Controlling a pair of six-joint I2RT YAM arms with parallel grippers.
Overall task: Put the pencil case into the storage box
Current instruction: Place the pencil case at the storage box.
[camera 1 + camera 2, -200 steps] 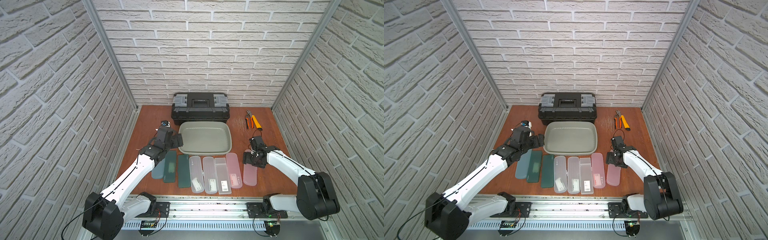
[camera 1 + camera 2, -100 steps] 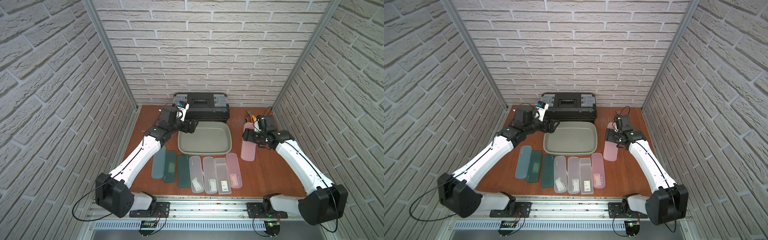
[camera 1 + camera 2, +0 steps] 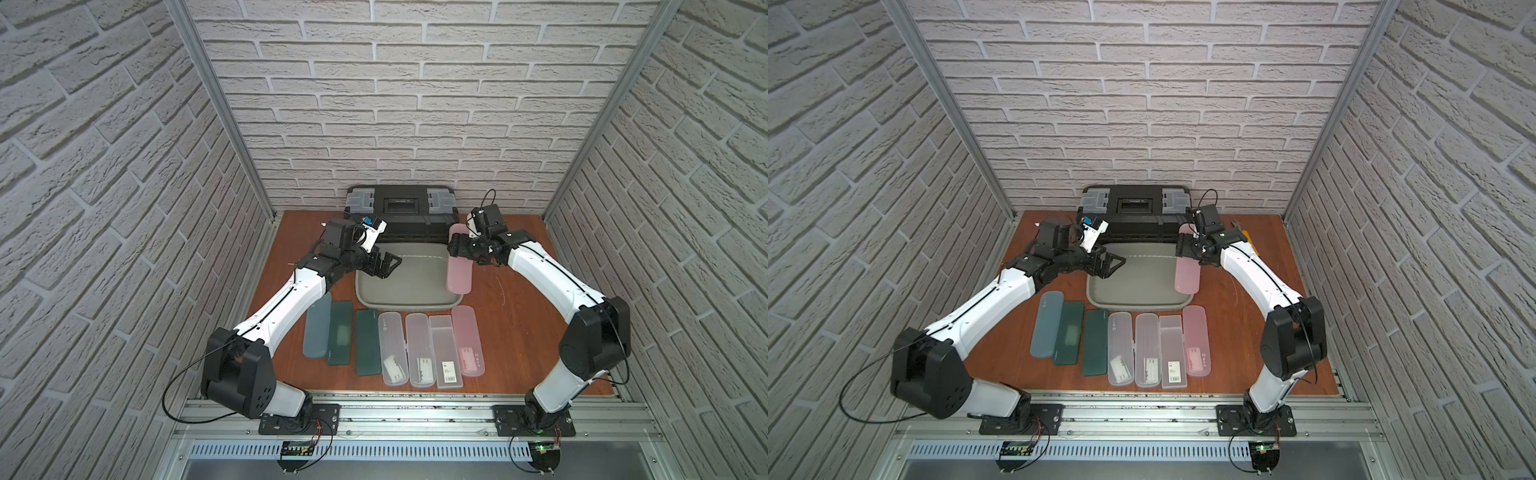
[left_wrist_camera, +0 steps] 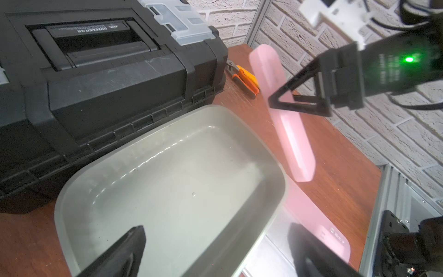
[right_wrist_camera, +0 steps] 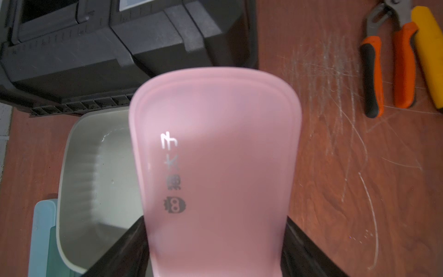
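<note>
Clamped across the middle by the right gripper (image 3: 460, 250): a pink pencil case (image 3: 459, 276), filling the gap between half-spread jaws. A second ago, low at the right end of the row of other cases (image 3: 415, 349); now raised clear of the table and carried inward. Held in the air at a slant, far end by a corner of the black toolbox (image 3: 401, 208), near end about at the right rim of the storage box (image 3: 409, 303). Not yet inside. Pick-up done, by judgement; left to do, a short shift inward and a release. Right arm reaching forward, elbow bent, forearm angled toward the box. Left gripper (image 3: 388, 266) spread wide and empty, risen over the same second from the left rim to hover above the box's left part, arm stretched long.
</note>
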